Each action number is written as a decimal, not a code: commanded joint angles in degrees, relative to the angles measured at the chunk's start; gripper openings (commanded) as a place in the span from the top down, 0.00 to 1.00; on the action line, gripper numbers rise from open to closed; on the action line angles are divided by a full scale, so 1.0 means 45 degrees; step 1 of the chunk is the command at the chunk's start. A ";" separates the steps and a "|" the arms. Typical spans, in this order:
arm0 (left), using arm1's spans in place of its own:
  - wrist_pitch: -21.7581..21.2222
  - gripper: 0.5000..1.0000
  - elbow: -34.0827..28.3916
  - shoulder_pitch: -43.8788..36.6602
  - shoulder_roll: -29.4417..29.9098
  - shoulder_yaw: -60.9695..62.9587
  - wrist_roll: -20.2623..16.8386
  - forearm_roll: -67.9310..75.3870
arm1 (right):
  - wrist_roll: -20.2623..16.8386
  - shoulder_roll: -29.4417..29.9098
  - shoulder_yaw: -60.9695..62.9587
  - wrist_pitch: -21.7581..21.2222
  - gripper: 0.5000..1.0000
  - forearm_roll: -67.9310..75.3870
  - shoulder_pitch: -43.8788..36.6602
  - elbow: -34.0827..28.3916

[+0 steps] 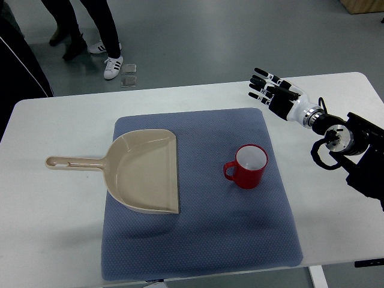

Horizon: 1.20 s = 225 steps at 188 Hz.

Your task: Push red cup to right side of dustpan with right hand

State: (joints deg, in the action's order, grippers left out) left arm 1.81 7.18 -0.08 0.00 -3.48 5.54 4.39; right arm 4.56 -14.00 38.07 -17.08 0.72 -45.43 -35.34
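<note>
On the blue mat (pixel 198 240), slightly right of centre, the red cup (pixel 248 166) is seen standing upright, its mouth facing up and its handle pointing toward nine o'clock. At nine o'clock from the cup, apart from it across a strip of bare mat, the beige dustpan (pixel 144 171) lies flat with its straight open edge turned toward the cup and its handle stretched out over the white table (pixel 54 228).

At about one o'clock from the cup, well apart from it and beyond the mat's corner, the right hand (pixel 273 91) is held with its fingers extended and spread, and nothing is grasped. No left hand is to be seen.

Several risks can be judged from this layout. If the cup were struck high on its wall, it could be tipped rather than slid, the textured mat probably adding drag at its base. If contact were made off-centre, the cup could be spun about its handle and sent askew. If too much force were applied toward nine o'clock, the cup might be driven into the dustpan's mouth, or the light pan itself shifted.
</note>
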 commanded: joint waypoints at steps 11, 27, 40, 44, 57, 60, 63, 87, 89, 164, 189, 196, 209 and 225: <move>-0.0031 0.00 -0.0052 -0.0020 0.0000 -0.0066 -0.0019 0.0000 | 0.0041 0.0005 -0.0004 -0.0131 0.13 -0.0003 0.0017 0.0001; -0.0011 0.00 -0.0052 -0.0020 0.0000 -0.0085 -0.0019 0.0000 | 0.0080 -0.0015 -0.0004 -0.0189 0.13 -0.0003 0.0017 0.0001; -0.0011 0.00 0.0007 -0.0020 0.0000 -0.0046 -0.0019 0.0000 | 0.0158 -0.0073 0.0035 -0.0287 0.13 -0.0023 -0.0003 0.0001; -0.0011 0.00 0.0046 -0.0020 0.0000 -0.0027 -0.0019 0.0000 | 0.0158 -0.0073 0.0055 -0.0267 0.13 -0.0003 -0.0003 0.0001; 0.0008 0.00 0.0144 -0.0020 0.0000 -0.0046 -0.0019 0.0000 | 0.0158 -0.0093 0.0074 -0.0228 0.13 -0.0003 -0.0022 0.0040; 0.0008 0.00 0.0144 -0.0020 0.0000 -0.0046 -0.0019 0.0000 | 0.0158 -0.0112 0.0074 -0.0228 0.13 -0.0003 -0.0022 0.0040; 0.0008 0.00 0.0144 -0.0020 0.0000 -0.0046 -0.0019 0.0000 | 0.0158 -0.0112 0.0074 -0.0248 0.13 -0.0003 -0.0003 0.0040; 0.0008 0.00 0.0007 -0.0020 0.0000 -0.0066 -0.0019 0.0000 | 0.0158 -0.0230 0.0289 -0.0267 0.13 0.0016 0.0095 0.0060; 0.0008 0.00 0.0007 -0.0020 0.0000 -0.0046 -0.0019 0.0000 | 0.0158 -0.0249 0.0289 -0.0267 0.13 0.0016 0.0095 0.0079; 0.0008 0.00 0.0085 -0.0001 0.0000 -0.0046 -0.0019 0.0000 | 0.1564 -0.2319 0.0094 -0.1848 0.13 -0.0042 0.0192 0.0197; 0.0008 0.00 0.0007 -0.0001 0.0000 -0.0046 -0.0019 0.0000 | 0.1721 -0.3373 0.0074 -0.3983 0.13 -0.0822 0.0661 0.0216; 0.0008 0.00 0.0007 -0.0001 0.0000 -0.0046 -0.0019 0.0000 | 0.1721 -0.3648 0.0094 -0.3983 0.13 -0.1116 0.0778 0.0236; 0.0008 0.00 0.0046 -0.0001 0.0000 -0.0046 -0.0019 0.0000 | 0.1740 -0.4213 0.0113 -0.3983 0.13 -0.1526 0.1012 0.0216; 0.0008 0.00 0.0066 -0.0001 0.0000 -0.0046 -0.0019 0.0000 | 0.1877 -0.4683 0.0094 -0.3983 0.13 -0.1605 0.1442 0.0216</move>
State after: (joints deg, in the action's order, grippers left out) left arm 1.85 7.28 -0.08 0.00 -3.69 5.44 4.39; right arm 12.35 -32.14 38.52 -34.70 -5.41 -41.15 -34.36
